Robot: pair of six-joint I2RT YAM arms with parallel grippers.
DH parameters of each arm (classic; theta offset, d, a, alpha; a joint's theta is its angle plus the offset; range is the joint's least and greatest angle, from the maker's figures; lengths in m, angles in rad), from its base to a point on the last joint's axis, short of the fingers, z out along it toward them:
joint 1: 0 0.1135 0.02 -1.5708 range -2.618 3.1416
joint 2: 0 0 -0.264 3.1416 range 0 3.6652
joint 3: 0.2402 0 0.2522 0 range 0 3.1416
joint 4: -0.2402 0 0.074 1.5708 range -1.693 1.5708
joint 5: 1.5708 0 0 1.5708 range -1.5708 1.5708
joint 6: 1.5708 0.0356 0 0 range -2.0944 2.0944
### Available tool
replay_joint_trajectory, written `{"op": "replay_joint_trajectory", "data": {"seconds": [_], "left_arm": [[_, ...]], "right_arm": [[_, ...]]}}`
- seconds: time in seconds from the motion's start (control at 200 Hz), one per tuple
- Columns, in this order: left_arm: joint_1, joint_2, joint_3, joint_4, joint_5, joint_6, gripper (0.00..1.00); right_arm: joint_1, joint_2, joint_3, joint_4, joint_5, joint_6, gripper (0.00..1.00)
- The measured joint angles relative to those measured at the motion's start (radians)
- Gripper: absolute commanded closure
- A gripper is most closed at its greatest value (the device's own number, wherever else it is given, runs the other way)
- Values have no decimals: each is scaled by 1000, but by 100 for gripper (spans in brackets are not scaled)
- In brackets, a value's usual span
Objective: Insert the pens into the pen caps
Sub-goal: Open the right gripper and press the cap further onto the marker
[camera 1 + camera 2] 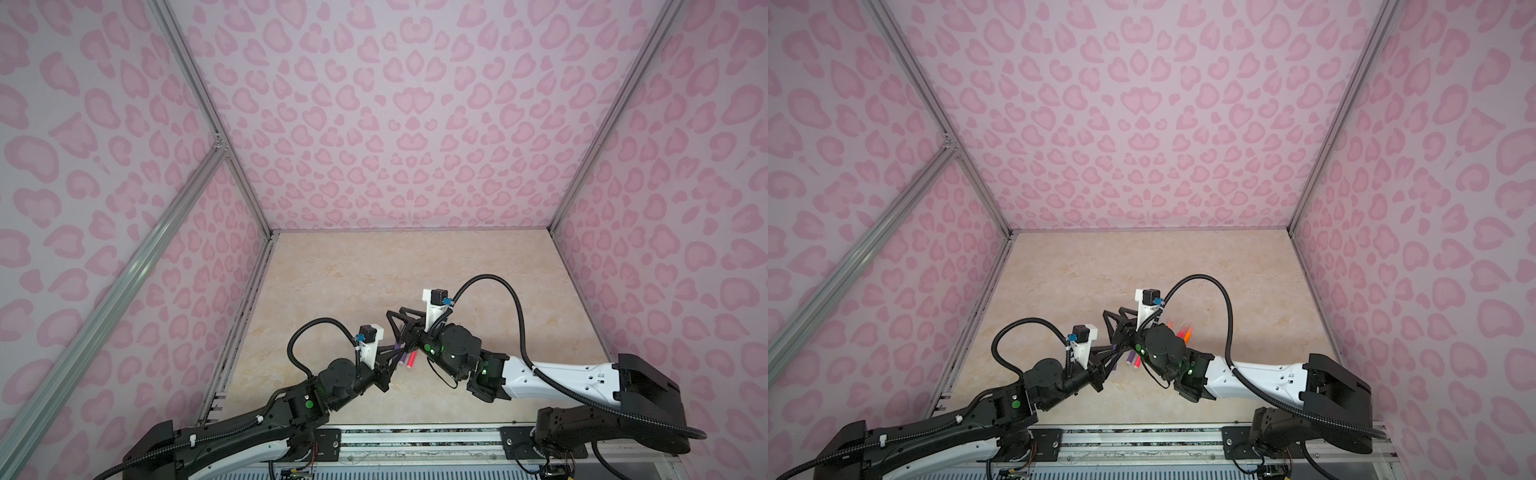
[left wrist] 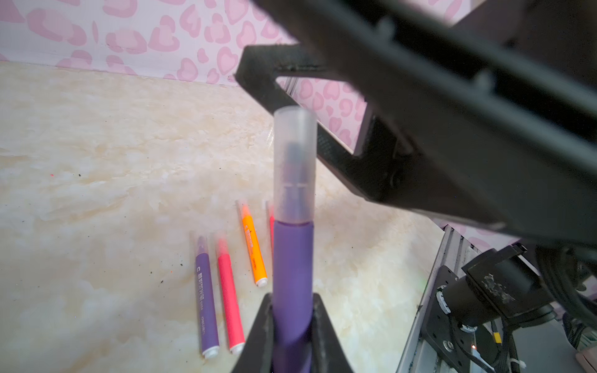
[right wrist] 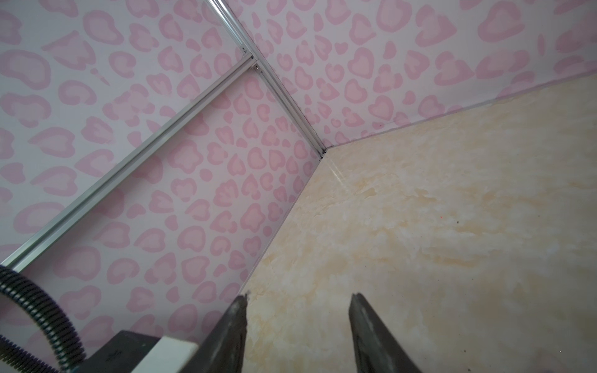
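**Purple held pen [image 2: 292,264], capped, above the laid row**

Left gripper [image 2: 293,302] is clamped on its barrel, with the clear cap [image 2: 294,161] over the tip. Right gripper [image 3: 299,295] has its jaws apart and empty, close beside the cap.

Risks: a right finger may knock the cap askew, and a careless set-down may scatter the row.

On table [image 2: 97,193], each seemingly capped:
- lying purple pen [image 2: 206,300]: one
- pink pen [image 2: 230,297]: one
- half-hidden pink pen [image 2: 271,222]: one
- orange pen [image 2: 254,248]: one

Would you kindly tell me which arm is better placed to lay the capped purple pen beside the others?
Left: the left gripper is shut on the purple pen, cap already on; the right gripper stands open and empty.
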State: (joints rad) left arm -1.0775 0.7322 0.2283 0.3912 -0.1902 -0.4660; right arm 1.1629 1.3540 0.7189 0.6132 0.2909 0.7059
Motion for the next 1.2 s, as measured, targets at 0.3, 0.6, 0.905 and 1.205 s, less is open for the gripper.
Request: {"op": "replay_joint_trajectory", "data": {"seconds": [0.3, 0.6, 0.905, 1.205], "left_arm": [[-1, -16, 0, 0, 0, 0, 97], [-1, -16, 0, -1, -12, 0, 97], [-5, 21, 27, -61, -40, 23, 97], [15, 41, 70, -173, -61, 103, 96]], "right_arm": [[-2, 11, 10, -20, -7, -3, 77], [-6, 11, 10, -38, -10, -10, 98], [5, 35, -31, 16, 23, -2, 100], [53, 101, -88, 183, 143, 2, 100]]}}
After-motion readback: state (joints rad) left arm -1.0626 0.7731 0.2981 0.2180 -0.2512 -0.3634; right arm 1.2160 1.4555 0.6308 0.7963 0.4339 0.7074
